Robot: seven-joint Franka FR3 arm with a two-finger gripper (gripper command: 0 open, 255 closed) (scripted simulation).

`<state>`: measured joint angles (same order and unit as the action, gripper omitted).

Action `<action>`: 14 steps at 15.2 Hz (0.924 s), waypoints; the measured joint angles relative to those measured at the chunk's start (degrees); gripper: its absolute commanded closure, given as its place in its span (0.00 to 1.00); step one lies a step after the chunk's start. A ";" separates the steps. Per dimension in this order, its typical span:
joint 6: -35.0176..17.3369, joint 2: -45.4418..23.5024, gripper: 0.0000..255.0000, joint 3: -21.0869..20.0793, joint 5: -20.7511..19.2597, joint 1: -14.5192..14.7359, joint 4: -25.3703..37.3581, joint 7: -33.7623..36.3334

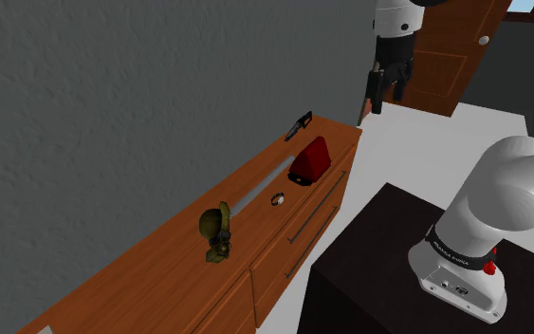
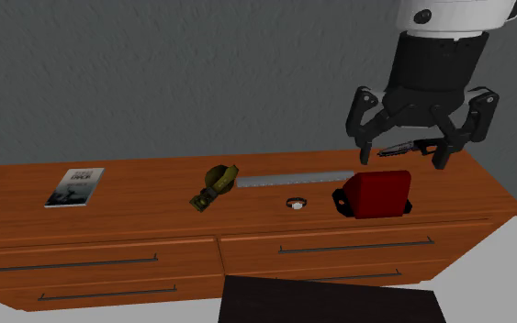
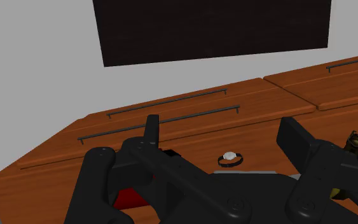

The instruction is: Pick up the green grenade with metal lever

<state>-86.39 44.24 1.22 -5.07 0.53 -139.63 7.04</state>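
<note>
Second exterior view gives me the clearest read on the hand (image 2: 403, 165). It hangs well above the counter (image 2: 137, 218) at that view's right end, its two black fingers spread apart with nothing between them. A red case (image 2: 376, 194) sits below it, and a small dark knife (image 2: 403, 145) lies farther back near the wall.

The olive-green grenade (image 2: 217, 182) is well apart from the hand, toward that view's left and about mid-counter. It lies on its side with its round body toward the wall and its lever end pointing at the near edge. It is just beside the end of a long grey strip (image 2: 293, 180), and a small wristwatch (image 2: 295, 203) lies between it and the red case. A book (image 2: 74, 186) lies farther left.

In the wrist view the grenade (image 3: 357, 141) peeks out beyond the outer side of one finger, so I judge the hand is not lined up yet.

The step in hand is the approach. I would carry the hand along the counter at height, over the case and the watch, until the grenade sits centred between the fingers. I would then turn the wrist so the fingers close across the round body, not along the lever. After that I would descend straight down with the fingers wide, clear of the strip's end. The body looks rounded, so I would grip at its widest part to stop it squirting out.
</note>
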 measured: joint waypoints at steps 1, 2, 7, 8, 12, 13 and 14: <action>0.00 0.00 0.00 0.00 0.00 0.00 0.00 0.00; -1.04 0.38 0.00 -0.21 0.47 0.09 -1.14 0.58; -10.59 1.75 0.00 -2.07 4.63 1.06 -8.97 5.33; -12.94 2.43 0.00 -2.50 5.57 1.33 -11.23 6.31; -24.02 0.12 0.00 -4.67 9.51 2.78 -16.93 10.25; -26.52 -0.53 0.00 -5.49 10.70 3.39 -17.95 11.45; -29.40 -1.53 0.00 -6.21 11.79 3.90 -19.03 12.48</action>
<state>-115.78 42.70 -4.99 6.73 4.43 -158.66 19.51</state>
